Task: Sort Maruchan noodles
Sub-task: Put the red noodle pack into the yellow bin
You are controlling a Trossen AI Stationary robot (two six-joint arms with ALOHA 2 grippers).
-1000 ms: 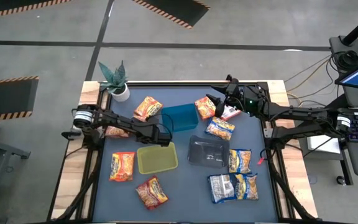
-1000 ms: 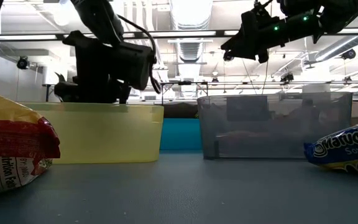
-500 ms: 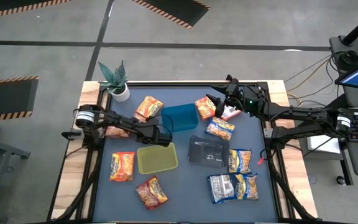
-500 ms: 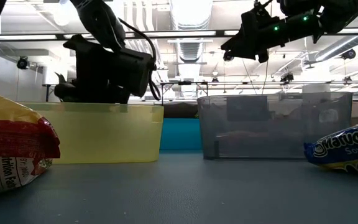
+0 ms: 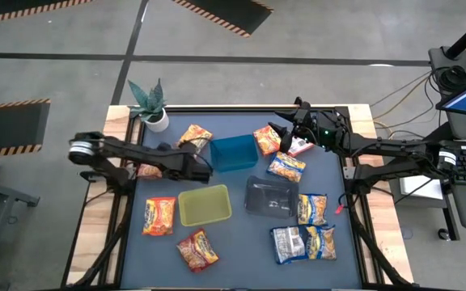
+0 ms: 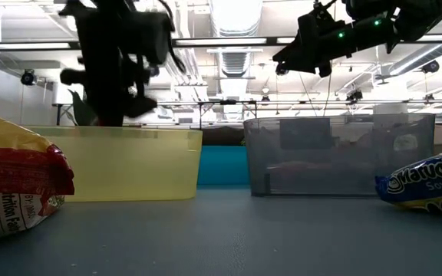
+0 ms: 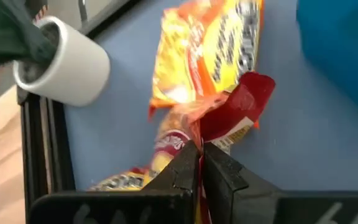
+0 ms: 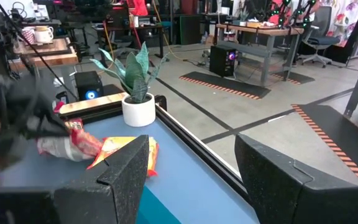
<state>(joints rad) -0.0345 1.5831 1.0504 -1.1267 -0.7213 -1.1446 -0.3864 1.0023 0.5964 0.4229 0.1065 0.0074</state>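
Several Maruchan noodle packets lie on the blue mat: orange ones [image 5: 159, 216] [image 5: 197, 249] [image 5: 194, 137] and blue-and-yellow ones [image 5: 311, 208] [image 5: 286, 167]. My left gripper [image 7: 199, 155] [image 5: 191, 160] hovers between the yellow-green tray [image 5: 205, 204] and the far orange packet, shut on a red-orange packet [image 7: 238, 109]. That packet also shows in the right wrist view [image 8: 67, 146]. My right gripper [image 8: 191, 180] [image 5: 280, 135] waits open and level, high over the far right, with nothing between its fingers. My left gripper pinches a crinkled edge of the red-orange packet [image 7: 207, 134] between its two shut fingers. The fingers slant down toward the table's far side. A red flap sticks out past the fingertips, and the rest of the packet [image 7: 166, 146] hangs beside the left finger.
A blue tray [image 5: 233, 152] stands far of centre and a dark clear tray [image 5: 270, 196] to its right. A potted plant [image 5: 152, 105] stands at the far left corner. Another packet [image 5: 148, 170] lies under my left arm. More packets [image 5: 304, 242] fill the near right.
My left gripper has shut, risen from the far rim of the yellow-green tray and drawn back a little toward the table's left edge. My right arm has kept still.
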